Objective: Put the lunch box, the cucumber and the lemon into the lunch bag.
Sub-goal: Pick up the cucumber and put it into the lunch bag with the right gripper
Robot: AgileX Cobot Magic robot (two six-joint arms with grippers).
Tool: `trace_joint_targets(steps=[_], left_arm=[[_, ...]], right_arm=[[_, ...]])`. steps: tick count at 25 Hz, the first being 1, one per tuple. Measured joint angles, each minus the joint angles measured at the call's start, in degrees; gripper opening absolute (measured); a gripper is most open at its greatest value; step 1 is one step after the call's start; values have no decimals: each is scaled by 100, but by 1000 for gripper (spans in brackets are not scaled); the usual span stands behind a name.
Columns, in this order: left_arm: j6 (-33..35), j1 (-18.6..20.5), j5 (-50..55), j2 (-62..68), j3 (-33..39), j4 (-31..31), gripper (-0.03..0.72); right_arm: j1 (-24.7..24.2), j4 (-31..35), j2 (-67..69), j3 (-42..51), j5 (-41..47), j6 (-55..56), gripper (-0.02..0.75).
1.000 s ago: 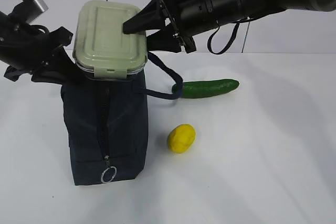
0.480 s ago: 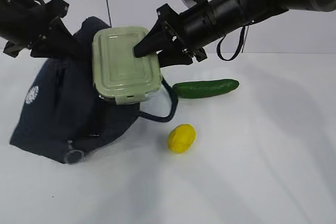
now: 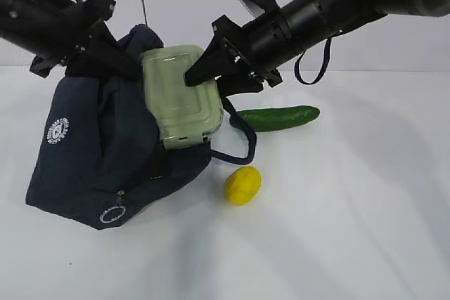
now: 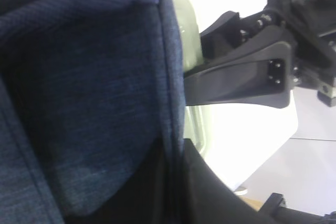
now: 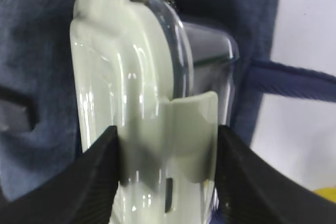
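Now right claw (image 5: pixel 167 174) clamps lunch box (image 5: pixel 131 93) at lunch bag (image 3: pixel 91 152) mouth; left claw (image 3: pixel 116 57) pinches bag rim.

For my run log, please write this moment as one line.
left gripper: shut on lunch bag | right gripper: holds lunch box | cucumber, lemon: on table

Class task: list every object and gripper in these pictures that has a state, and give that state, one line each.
Clear lunch box with sage-green lid: latched, tilted, clamped at the bag's mouth.
Dark navy fabric lunch bag: held upright, top pinched.
Long dark green cucumber: lying on the table.
Small yellow lemon: resting on the table.
Left gripper: jaws shut on the bag.
Right gripper: jaws clamping the box.
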Motion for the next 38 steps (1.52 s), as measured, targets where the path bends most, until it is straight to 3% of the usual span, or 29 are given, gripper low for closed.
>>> trace_joint_targets(steps=[10, 24, 38], left_arm=[[0, -26, -21, 0, 0, -463, 8], [13, -343, -105, 0, 0, -580, 8], [17, -343, -146, 0, 0, -924, 8]], right_arm=[[22, 121, 135, 0, 14, 88, 419], [205, 311, 166, 0, 4, 78, 419], [205, 876, 175, 0, -7, -609, 419]])
